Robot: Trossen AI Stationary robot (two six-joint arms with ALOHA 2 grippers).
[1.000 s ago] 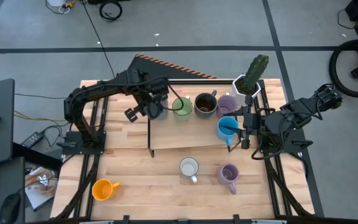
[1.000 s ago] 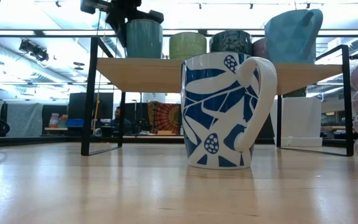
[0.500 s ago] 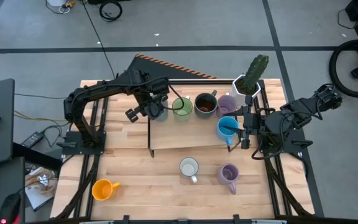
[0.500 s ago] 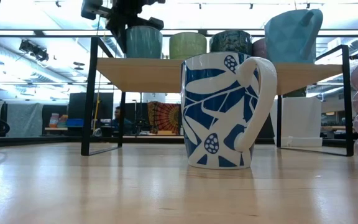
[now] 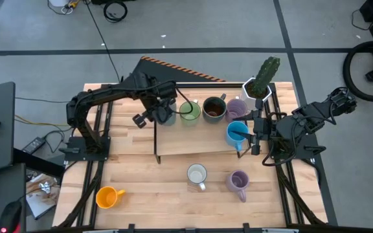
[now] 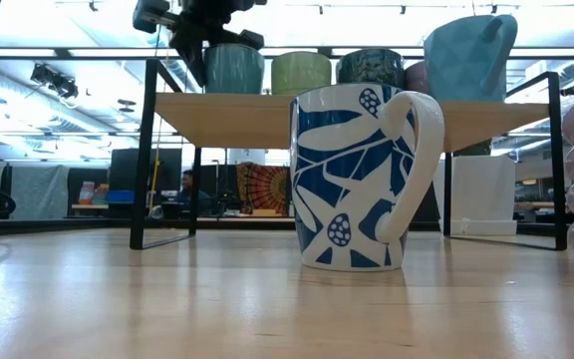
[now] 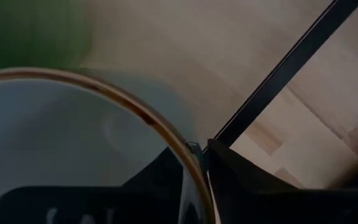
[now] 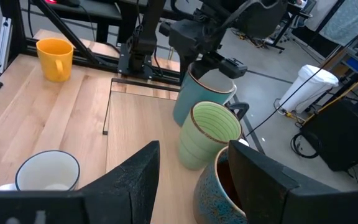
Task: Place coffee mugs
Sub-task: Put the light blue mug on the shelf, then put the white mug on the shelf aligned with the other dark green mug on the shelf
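A raised wooden shelf [image 5: 193,144] carries a teal mug [image 5: 167,118], a green mug [image 5: 190,111], a dark brown mug [image 5: 214,110], a lavender mug [image 5: 237,107] and a blue mug [image 5: 234,137]. My left gripper [image 7: 201,165] points down over the teal mug [image 6: 234,70], which stands on the shelf's left end. It is slightly open and straddles the rim. My right gripper [image 8: 194,149] hovers open over the shelf's right end, above the blue mug, with nothing between its fingers. A white mug [image 5: 197,175], a second lavender mug [image 5: 238,182] and an orange mug [image 5: 109,197] stand on the table. My left gripper comes from above with one finger [image 7: 154,183] inside the teal mug and the other [image 7: 241,180] outside, astride the rim [image 7: 188,152] on the side toward the shelf's left end. A thin gap shows beside the outer finger. Whether the inner finger touches the wall, I cannot tell.
A white hexagonal pot with a cactus [image 5: 259,87] stands at the shelf's far right corner. The shelf's black frame legs [image 6: 143,150] reach down to the table. Bare table lies between the orange mug and the white mug.
My left gripper has sunk a little with the teal mug. The mug's base now rests on the shelf's left end, upright. The right arm has kept still.
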